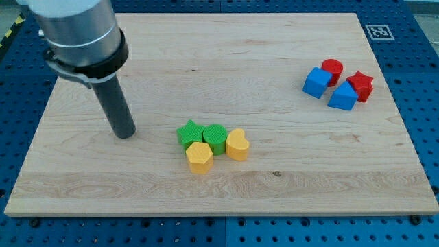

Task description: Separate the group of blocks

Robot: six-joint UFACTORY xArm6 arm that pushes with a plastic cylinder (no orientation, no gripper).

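My tip rests on the board at the view's left, a short way left of a cluster of blocks near the middle. That cluster holds a green star, a green round block, a yellow hexagon and a yellow heart, all touching or nearly touching. My tip is apart from the green star, the nearest of them. A second cluster sits at the view's upper right: a blue cube, a red cylinder, a blue block and a red star.
The wooden board lies on a blue perforated table. A black-and-white marker tag sits at the board's upper right corner. The arm's grey body fills the upper left.
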